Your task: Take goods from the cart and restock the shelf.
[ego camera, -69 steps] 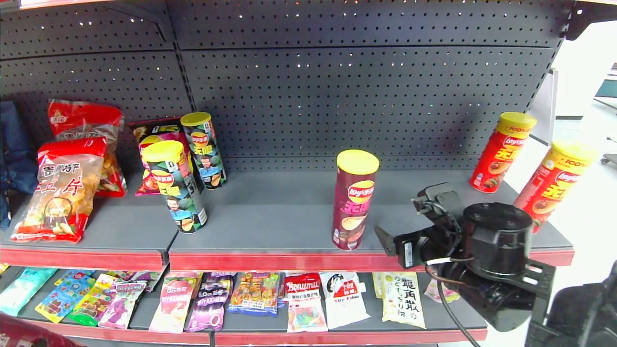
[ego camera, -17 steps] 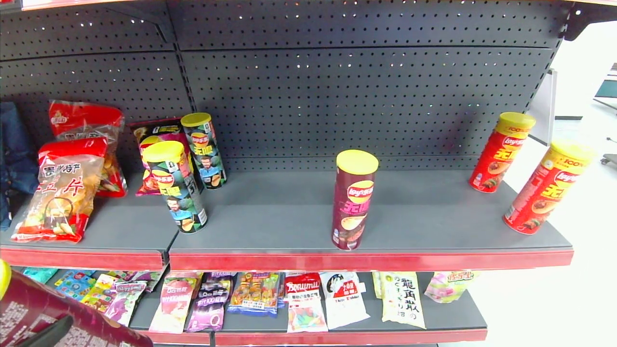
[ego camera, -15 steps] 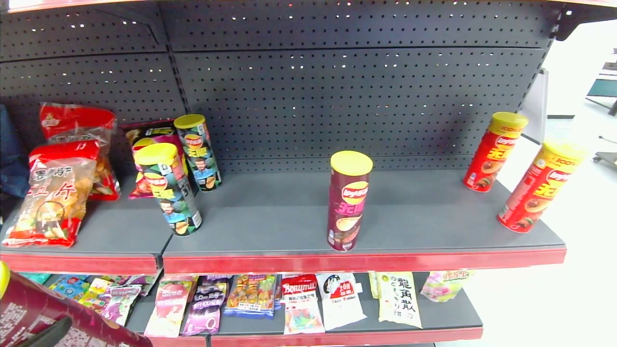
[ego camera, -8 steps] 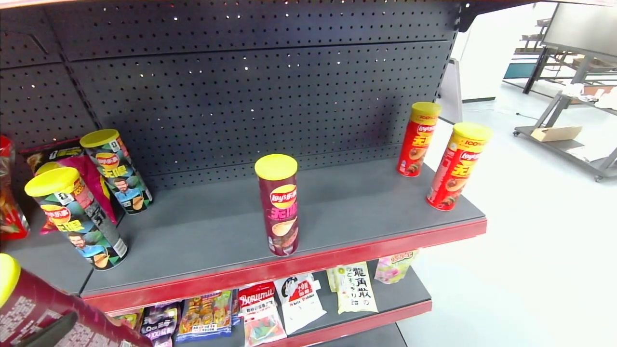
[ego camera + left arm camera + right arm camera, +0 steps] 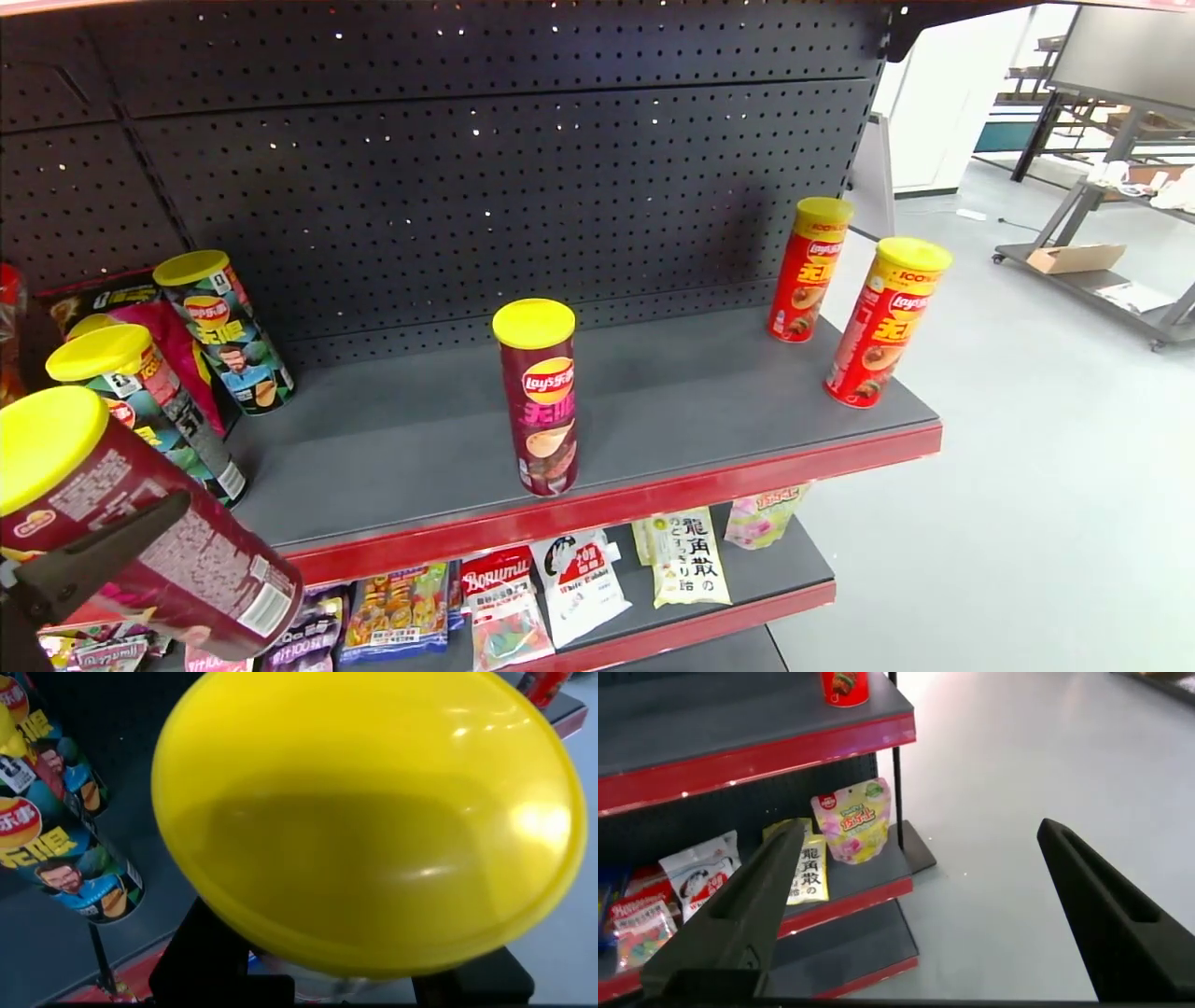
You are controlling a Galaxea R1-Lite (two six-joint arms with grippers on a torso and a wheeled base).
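Note:
My left gripper [image 5: 112, 560] is shut on a maroon chip can [image 5: 177, 532] with a yellow lid, held tilted at the lower left, in front of the shelf's red front edge [image 5: 607, 509]. That lid [image 5: 364, 821] looms large in the left wrist view, with dark fingers [image 5: 215, 961] beneath it. Another maroon can [image 5: 541, 401] stands upright near the front of the grey shelf. My right gripper [image 5: 924, 915] is open and holds nothing, low beside the shelf's right end.
Two red cans [image 5: 808, 271] [image 5: 885, 322] stand at the shelf's right end. Teal-patterned cans [image 5: 224, 331] [image 5: 140, 401] stand at the left. Candy packets [image 5: 579, 588] lie on the lower shelf. A trolley frame [image 5: 1102, 271] stands on the open floor to the right.
The head view has swung to the right. My left gripper has lifted the maroon can up into view at the lower left. The right arm has left the head view.

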